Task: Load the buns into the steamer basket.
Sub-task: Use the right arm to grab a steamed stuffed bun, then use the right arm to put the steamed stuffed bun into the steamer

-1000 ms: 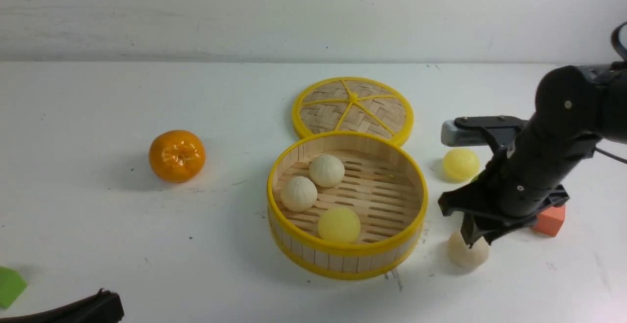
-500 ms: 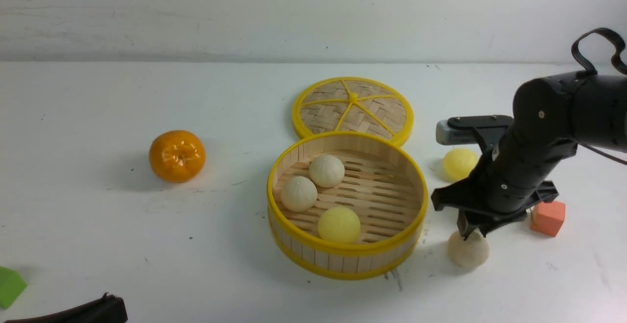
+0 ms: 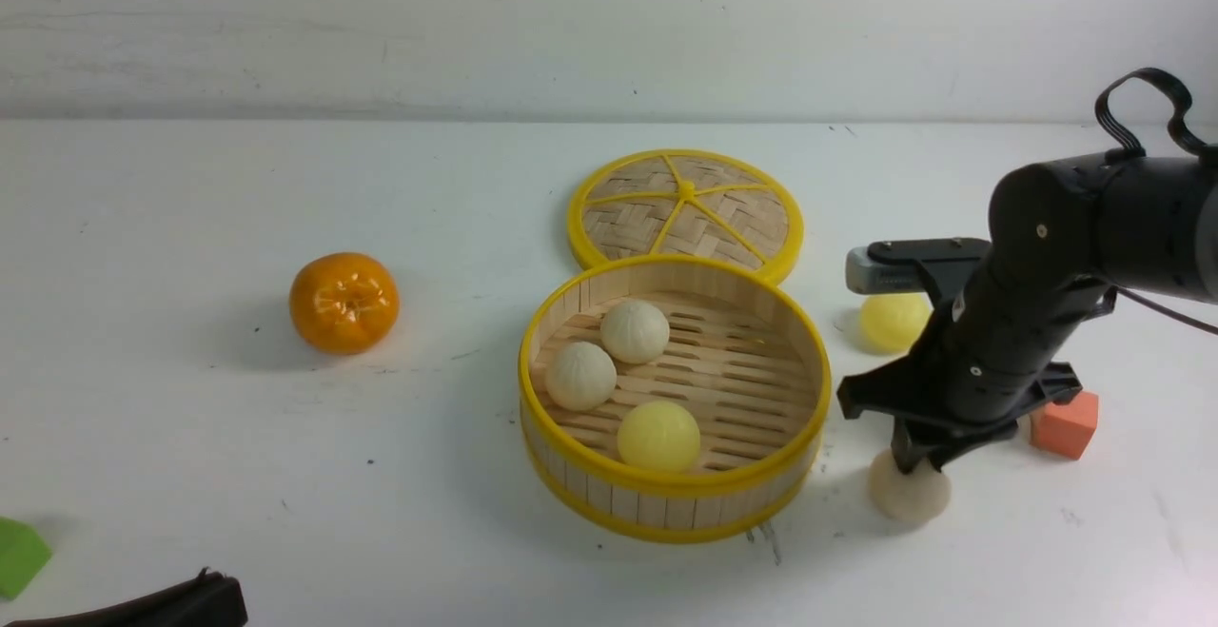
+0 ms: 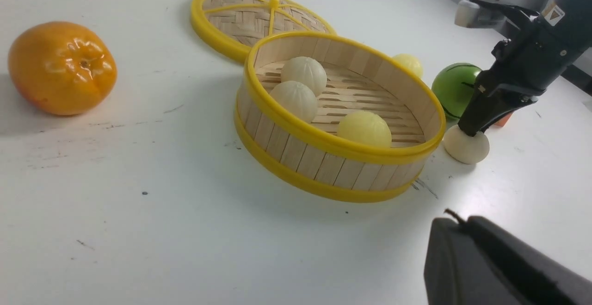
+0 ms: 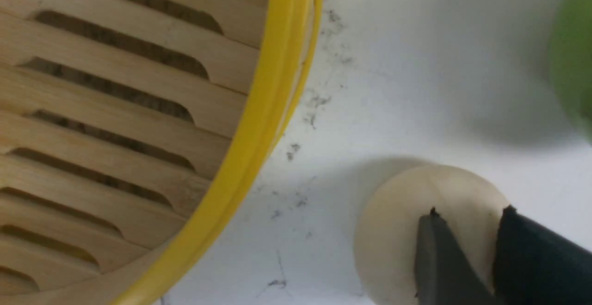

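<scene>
On the table are five buns: three cream-white buns [image 3: 635, 330] [image 3: 580, 375] [image 3: 909, 503] and two pale yellow buns [image 3: 658, 437] [image 3: 890, 321]. There is one steamer basket [image 3: 522, 370] and one lid [image 3: 685, 204]. One tangerine [image 3: 343, 303], one green striped ball [image 4: 455, 90], one orange-red block [image 3: 1066, 423] and one green block [image 3: 17, 556] make up the rest.

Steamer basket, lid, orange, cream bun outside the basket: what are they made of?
Steamer basket: matte bamboo-look strips and slats, grain visible; rims glossy yellow, likely plastic. Lid: woven bamboo-look strips, yellow plastic-looking frame. Orange: glossy, hard highlights, probably plastic. Cream bun: matte, pleated; foam or soft rubber, can't tell.
</scene>
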